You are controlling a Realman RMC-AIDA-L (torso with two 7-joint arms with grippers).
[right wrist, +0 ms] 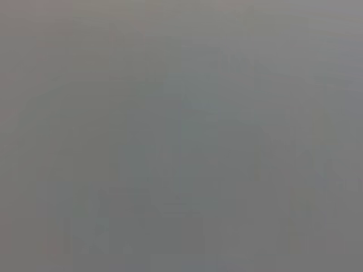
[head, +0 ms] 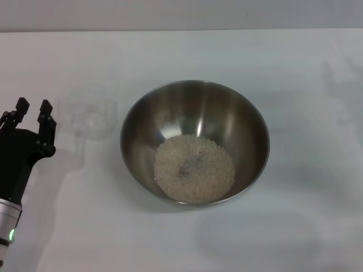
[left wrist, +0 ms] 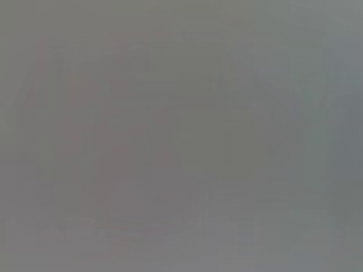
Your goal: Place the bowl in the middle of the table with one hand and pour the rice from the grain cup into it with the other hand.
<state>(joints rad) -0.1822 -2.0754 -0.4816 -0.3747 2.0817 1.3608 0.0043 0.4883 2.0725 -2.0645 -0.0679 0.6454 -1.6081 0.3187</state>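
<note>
The steel bowl stands in the middle of the white table. A heap of pale rice lies in its bottom. The clear grain cup stands on the table just left of the bowl and looks empty. My left gripper is at the left edge, left of the cup and apart from it, fingers open and empty. My right gripper is out of view. Both wrist views show only flat grey.
The table's far edge runs along the top of the head view. Faint shadows lie on the table at the right.
</note>
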